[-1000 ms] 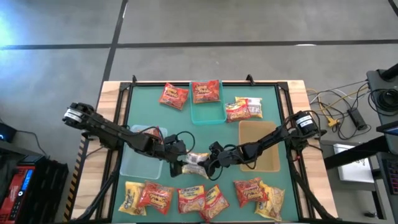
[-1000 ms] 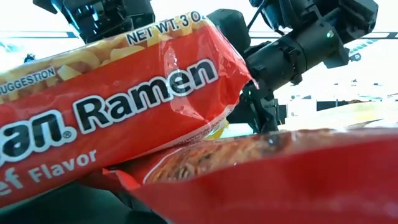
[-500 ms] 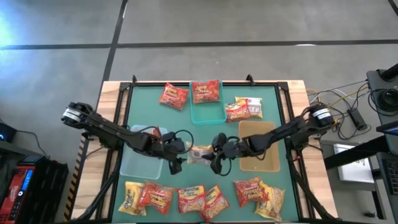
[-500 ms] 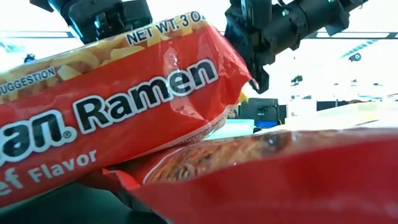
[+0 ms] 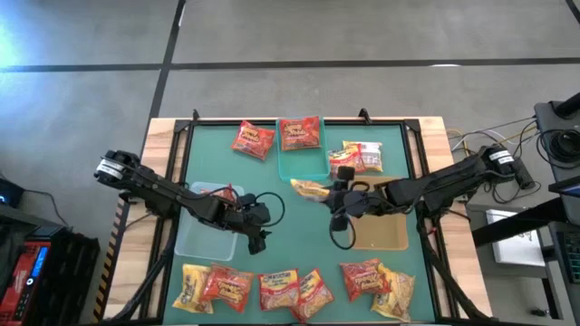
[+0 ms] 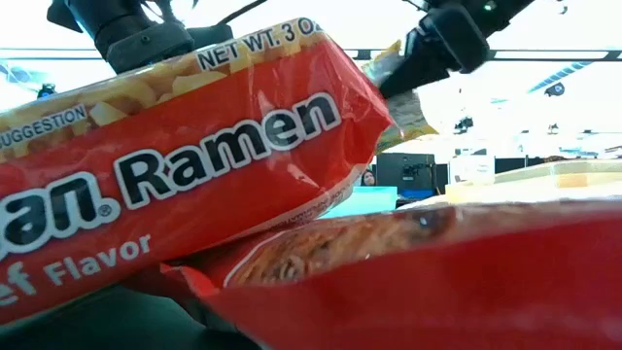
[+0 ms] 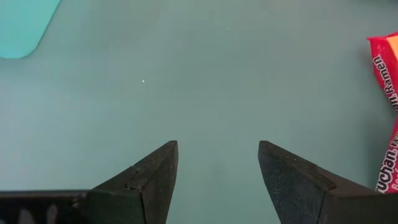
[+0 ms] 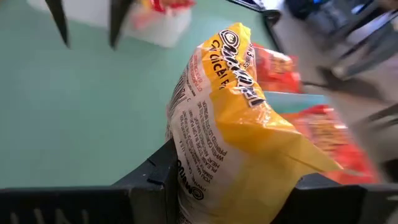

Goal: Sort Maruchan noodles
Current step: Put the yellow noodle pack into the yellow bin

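My right gripper [image 5: 332,193] is shut on a yellow Maruchan noodle packet [image 5: 311,188] and hangs above the mat just near the teal bin [image 5: 304,161]. In the low view the gripper [image 6: 413,73] and its packet [image 6: 398,97] show high up. My left gripper [image 5: 259,225] is open over bare mat beside the clear bin [image 5: 204,226] and touches nothing. One red packet [image 5: 301,132] lies in the teal bin, and another shows in the clear bin [image 5: 225,193]. More packets lie flat along the near edge [image 5: 279,288] and near the far edge [image 5: 254,139]. My right gripper pinches the yellow packet between its two fingers [image 8: 158,177] at its white printed end [image 8: 196,174]. The fingers come about level from the table's right side. The packet is lifted clear of the mat, and its yellow end [image 8: 233,46] sticks out beyond the fingertips.
A tan bin [image 5: 379,226] sits under my right arm. Two packets [image 5: 355,158] lie just far of it. Two red packets [image 6: 194,175] lie right before the low camera and block most of that view. Bare green mat [image 7: 186,74] lies around my left gripper.
My right gripper has lifted the yellow packet off the mat, where it lay between both grippers, and carried it up, right and toward the far edge, close to the teal bin. My left gripper has stayed about where it was, now apart from the packet.
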You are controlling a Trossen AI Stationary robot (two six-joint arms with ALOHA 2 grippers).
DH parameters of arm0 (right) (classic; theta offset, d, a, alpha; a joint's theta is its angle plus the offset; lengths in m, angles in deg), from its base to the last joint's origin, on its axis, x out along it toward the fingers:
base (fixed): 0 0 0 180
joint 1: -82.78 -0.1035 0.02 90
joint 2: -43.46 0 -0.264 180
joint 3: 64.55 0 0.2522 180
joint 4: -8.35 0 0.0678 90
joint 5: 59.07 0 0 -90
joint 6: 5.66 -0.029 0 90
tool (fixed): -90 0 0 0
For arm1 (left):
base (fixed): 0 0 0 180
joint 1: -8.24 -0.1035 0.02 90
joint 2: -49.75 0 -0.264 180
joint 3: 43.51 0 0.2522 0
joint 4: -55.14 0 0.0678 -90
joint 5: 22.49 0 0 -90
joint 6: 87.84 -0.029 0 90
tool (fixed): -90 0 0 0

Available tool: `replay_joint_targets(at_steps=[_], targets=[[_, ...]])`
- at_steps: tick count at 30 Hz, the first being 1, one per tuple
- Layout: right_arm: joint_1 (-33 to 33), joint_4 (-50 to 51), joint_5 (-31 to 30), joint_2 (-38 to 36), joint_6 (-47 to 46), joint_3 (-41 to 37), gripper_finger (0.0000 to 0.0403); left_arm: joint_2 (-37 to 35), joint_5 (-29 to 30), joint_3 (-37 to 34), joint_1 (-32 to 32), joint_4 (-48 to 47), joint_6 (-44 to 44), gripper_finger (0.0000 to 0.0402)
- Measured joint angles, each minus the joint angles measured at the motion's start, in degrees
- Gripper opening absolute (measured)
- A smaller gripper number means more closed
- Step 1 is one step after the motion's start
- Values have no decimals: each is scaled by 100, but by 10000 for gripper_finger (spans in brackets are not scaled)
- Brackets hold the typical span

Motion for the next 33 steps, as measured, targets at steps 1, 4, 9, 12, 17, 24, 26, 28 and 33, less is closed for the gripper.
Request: replay_joint_targets(at_steps=[1, 4, 9, 12, 17, 24, 26, 28, 33], targets=[[-1, 242, -135, -69, 140, 1, 129, 10, 2, 0, 0, 26, 1, 207], [-1, 904, -504, -185, 444, 1, 129, 34, 7, 0, 0, 38, 1, 207], [-11, 2216, -1008, -229, 1195, 1, 129, 55, 148, 0, 0, 84, 41, 207], [-12, 2835, -1257, -230, 1591, 1, 129, 55, 302, 0, -4, 89, 110, 207], [-12, 3658, -1479, -231, 2016, 1, 129, 77, 441, 0, -15, 135, 236, 207], [-49, 4712, -1478, -232, 2299, -1, 129, 77, 554, 0, -42, 179, 553, 207], [-78, 5022, -1493, -232, 2222, 1, 129, 77, 574, 0, -42, 179, 625, 207], [-77, 5407, -1510, -230, 1897, 65, 130, 77, 591, 0, -42, 179, 647, 207], [-77, 6472, -1813, -179, 313, 591, 130, 77, 605, 0, -42, 189, 692, 207]])
